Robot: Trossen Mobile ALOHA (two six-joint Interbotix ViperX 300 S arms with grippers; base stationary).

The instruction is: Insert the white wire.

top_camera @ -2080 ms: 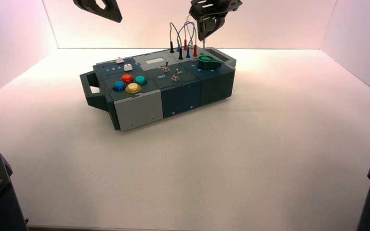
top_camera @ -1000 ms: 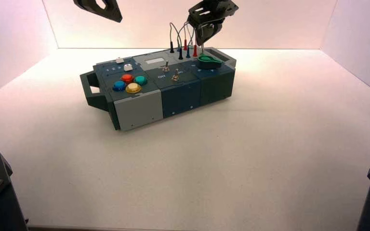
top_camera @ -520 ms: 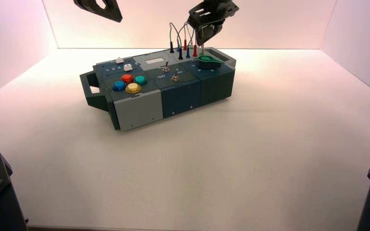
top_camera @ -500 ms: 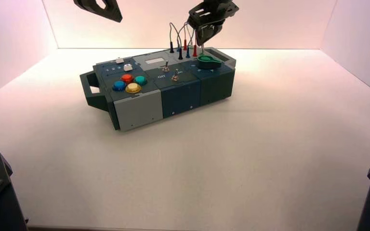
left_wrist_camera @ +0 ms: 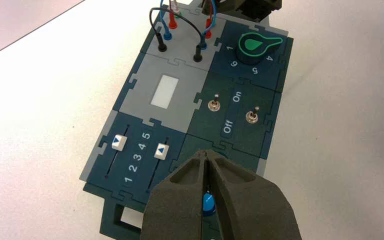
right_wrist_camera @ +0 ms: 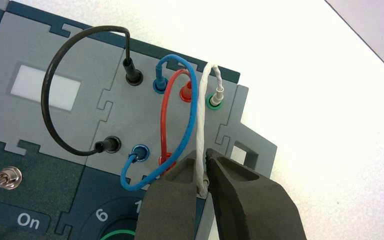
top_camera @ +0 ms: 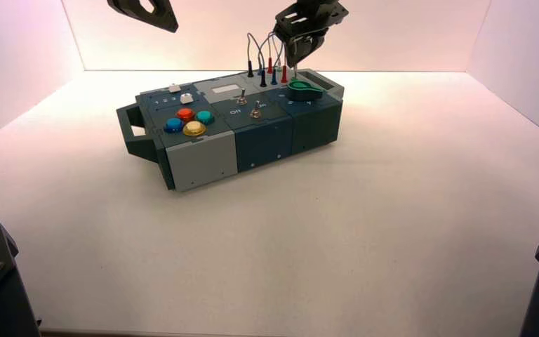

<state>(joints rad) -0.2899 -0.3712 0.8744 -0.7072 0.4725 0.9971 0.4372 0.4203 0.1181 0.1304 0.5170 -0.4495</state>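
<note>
White wire (right_wrist_camera: 201,115) clenched by its plug in the right gripper (right_wrist_camera: 204,165) over the box's (right_wrist_camera: 114,85) wire panel, seating looks underway, calling for a straight downward push, while the left gripper (left_wrist_camera: 204,156) idles closed above the buttons.

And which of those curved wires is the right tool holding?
The white wire, the one whose far plug sits in a green-ringed socket; the black, blue and red wires run outside the right tool.

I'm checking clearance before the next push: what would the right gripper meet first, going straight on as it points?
Probably the box's grey wire panel, around the near green socket, where the right gripper holds the white wire's plug; the remaining depth is unclear.
</note>
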